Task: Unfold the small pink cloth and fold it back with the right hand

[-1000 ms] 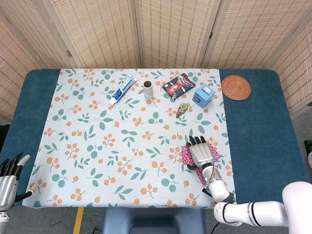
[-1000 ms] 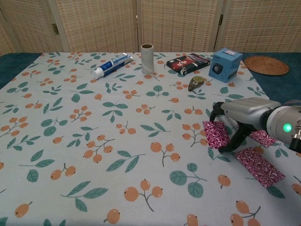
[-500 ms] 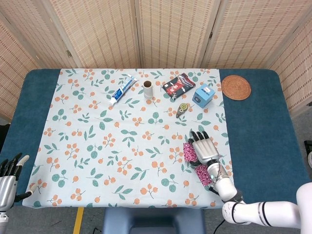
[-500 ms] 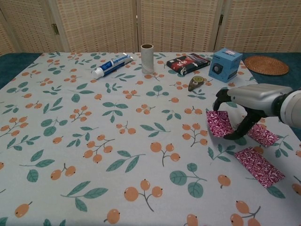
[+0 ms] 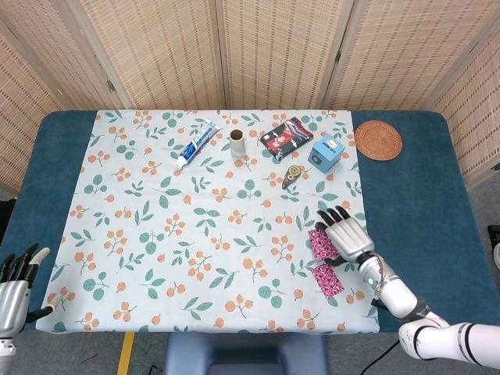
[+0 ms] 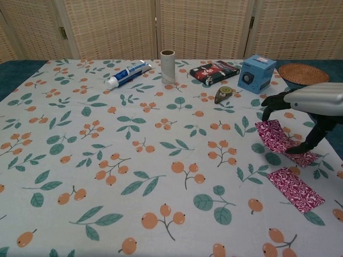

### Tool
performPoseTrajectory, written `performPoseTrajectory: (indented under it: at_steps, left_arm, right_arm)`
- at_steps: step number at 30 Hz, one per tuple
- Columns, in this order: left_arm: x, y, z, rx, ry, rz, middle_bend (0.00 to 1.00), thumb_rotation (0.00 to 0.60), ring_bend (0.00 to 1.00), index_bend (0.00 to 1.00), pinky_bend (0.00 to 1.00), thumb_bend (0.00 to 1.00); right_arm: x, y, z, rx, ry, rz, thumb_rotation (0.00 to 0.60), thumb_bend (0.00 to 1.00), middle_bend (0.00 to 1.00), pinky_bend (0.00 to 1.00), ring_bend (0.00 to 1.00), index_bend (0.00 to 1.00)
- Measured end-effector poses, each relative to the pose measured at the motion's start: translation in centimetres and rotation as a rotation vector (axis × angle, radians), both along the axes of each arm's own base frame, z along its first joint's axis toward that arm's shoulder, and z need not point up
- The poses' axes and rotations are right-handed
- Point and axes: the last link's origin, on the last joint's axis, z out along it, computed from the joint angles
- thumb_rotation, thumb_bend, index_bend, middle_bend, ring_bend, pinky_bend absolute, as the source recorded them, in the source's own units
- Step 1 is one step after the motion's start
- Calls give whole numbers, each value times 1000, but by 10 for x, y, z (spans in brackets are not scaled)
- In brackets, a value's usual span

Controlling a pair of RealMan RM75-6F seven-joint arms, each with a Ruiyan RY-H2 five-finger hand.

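Note:
Three small pink patterned cloths lie near the front right of the floral tablecloth [image 5: 195,226]. In the chest view one cloth [image 6: 274,136] sits under my right hand and another strip [image 6: 295,186] lies flat closer to the front. My right hand [image 5: 348,233] is over the upper cloth with its fingers spread; its thumb [image 6: 300,149] reaches down onto the cloth's right edge and it seems to hold the cloth. My left hand [image 5: 14,285] hangs off the table at the bottom left, fingers apart and holding nothing.
Along the back stand a toothpaste tube [image 5: 197,144], a cardboard roll [image 5: 237,143], a dark packet [image 5: 287,134], a blue box [image 5: 327,151] and a small round tool [image 5: 291,174]. A woven coaster [image 5: 378,140] lies on the blue table at the back right.
My right hand has moved right and a little back, and the upper cloth went with it. The lower strip has stayed put. The left hand is still.

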Motion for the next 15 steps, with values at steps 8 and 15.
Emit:
performPoseTrajectory:
  at_steps: [8,15]
  left_arm:
    - [4,0,0,0,5,3,78,600,142,145,0,290]
    - [4,-1,0,1,8,11,78,600,142,145,0,291]
  right_arm:
    - [-32,-7,5,42,66,33,471,267,97,0,0,251]
    - [-42,-15,5,53,97,60,468,267,96,0,0,251]
